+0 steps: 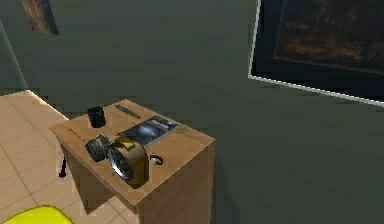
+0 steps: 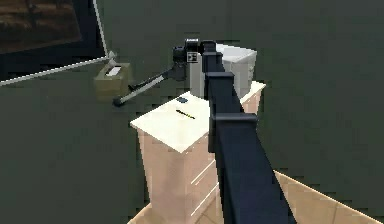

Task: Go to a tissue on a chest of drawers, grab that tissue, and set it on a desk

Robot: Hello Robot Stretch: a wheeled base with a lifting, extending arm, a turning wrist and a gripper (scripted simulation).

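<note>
In the arm side view we observed the arm (image 2: 235, 140) extended above the white chest of drawers (image 2: 165, 128). The gripper (image 2: 122, 98) reached past the chest's edge. The olive tissue box (image 2: 110, 82) hung at its far end, clear of every surface, in front of the dark wall; the gripper held it. We could not tell how the fingers stood. A white box (image 2: 237, 65) stood on the chest. In the forward view we noted a wooden desk (image 1: 185, 148) carrying a black cup (image 1: 95, 116) and a brass clock (image 1: 128, 155). A framed picture (image 1: 320, 45) hung on the wall at that view's right.
</note>
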